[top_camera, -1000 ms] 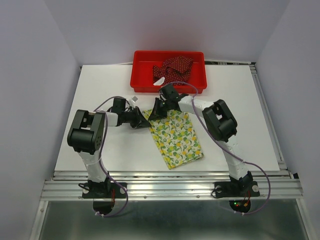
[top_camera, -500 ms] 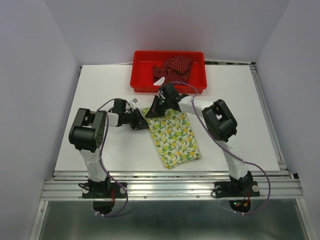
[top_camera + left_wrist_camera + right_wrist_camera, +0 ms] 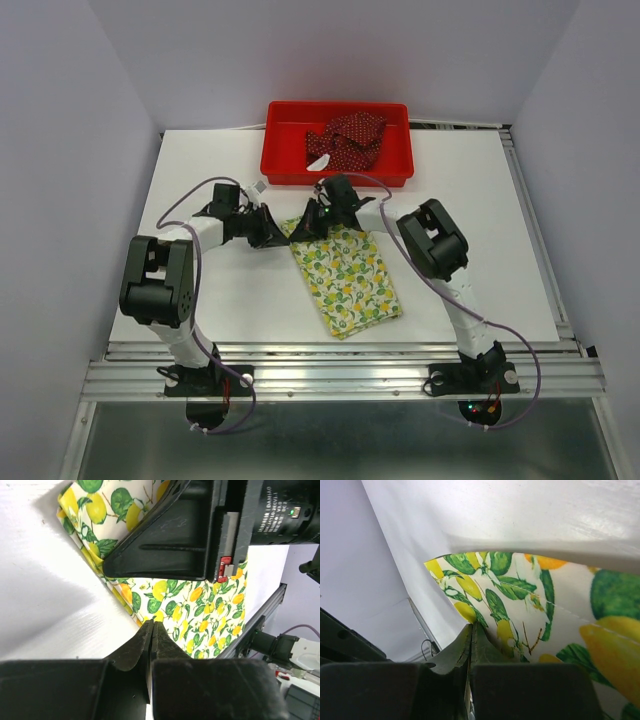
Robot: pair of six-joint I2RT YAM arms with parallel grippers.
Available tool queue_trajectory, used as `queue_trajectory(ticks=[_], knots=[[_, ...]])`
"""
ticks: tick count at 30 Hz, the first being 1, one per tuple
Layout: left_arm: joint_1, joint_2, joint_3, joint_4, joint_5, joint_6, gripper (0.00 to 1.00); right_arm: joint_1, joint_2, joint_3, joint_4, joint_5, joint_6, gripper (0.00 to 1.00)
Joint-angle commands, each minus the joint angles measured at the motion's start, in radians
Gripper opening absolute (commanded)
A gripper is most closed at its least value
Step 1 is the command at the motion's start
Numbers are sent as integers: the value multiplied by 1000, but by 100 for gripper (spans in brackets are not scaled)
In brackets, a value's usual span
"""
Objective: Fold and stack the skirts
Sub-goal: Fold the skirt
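The cream lemon-print skirt (image 3: pixel 347 278) lies folded on the white table (image 3: pixel 200 290), running from the middle toward the front edge. My left gripper (image 3: pixel 280 234) is shut above its left edge near the far left corner, and the print (image 3: pixel 200 600) spreads just past the pinched tips (image 3: pixel 151 625). My right gripper (image 3: pixel 303 226) is shut on the far edge right beside it, with lemon cloth (image 3: pixel 530 600) at its closed tips (image 3: pixel 472 626). The dark red dotted skirt (image 3: pixel 350 138) lies crumpled in the red tray (image 3: pixel 285 160), away from both grippers.
The red tray stands at the back of the table, just behind the two grippers. Grey walls close in the left, right and back. A metal rail (image 3: pixel 340 375) runs along the front edge by the arm bases.
The left gripper has risen a little, and the lemon skirt lies about where it was. The left arm's elbow has swung out to the left.
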Motion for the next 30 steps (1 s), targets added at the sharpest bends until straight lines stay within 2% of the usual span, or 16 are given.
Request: queue_trajectory(ticks=[1, 6, 8, 9, 12, 13, 15, 16, 18, 19, 23, 26, 30], knots=[[3, -51, 20, -61, 31, 61, 10, 3, -9, -19, -1, 4, -39, 1], [-27, -38, -17, 22, 71, -2, 9, -8, -28, 33, -3, -49, -50, 28], [-34, -24, -31, 66, 86, -39, 9, -40, -70, 45, -23, -68, -93, 36], [-44, -13, -36, 101, 92, -59, 9, -51, -87, 61, -38, -77, -138, 43], [-79, -1, -42, 172, 108, -87, 8, -100, -149, 79, -121, -103, -220, 55], [-92, 8, -42, 186, 108, -93, 8, -112, -166, 73, -142, -123, -279, 56], [-112, 22, -52, 210, 97, -119, 8, -154, -210, 59, -213, -154, -349, 56], [-122, 42, -60, 239, 95, -131, 8, -166, -223, 52, -253, -184, -436, 55], [-127, 70, -62, 249, 72, -139, 7, -197, -249, 44, -403, -209, -549, 54], [-130, 108, -59, 247, 69, -136, 7, -197, -258, 39, -466, -229, -681, 53], [-130, 203, -2, 212, 48, -102, 5, -232, -302, -63, -783, -254, -965, 49], [-129, 267, 81, 145, 19, -30, 0, -243, -296, -199, -894, -261, -1096, 33], [-126, 347, 196, 33, -27, 57, 0, -264, -226, -316, -900, -283, -1104, 23]])
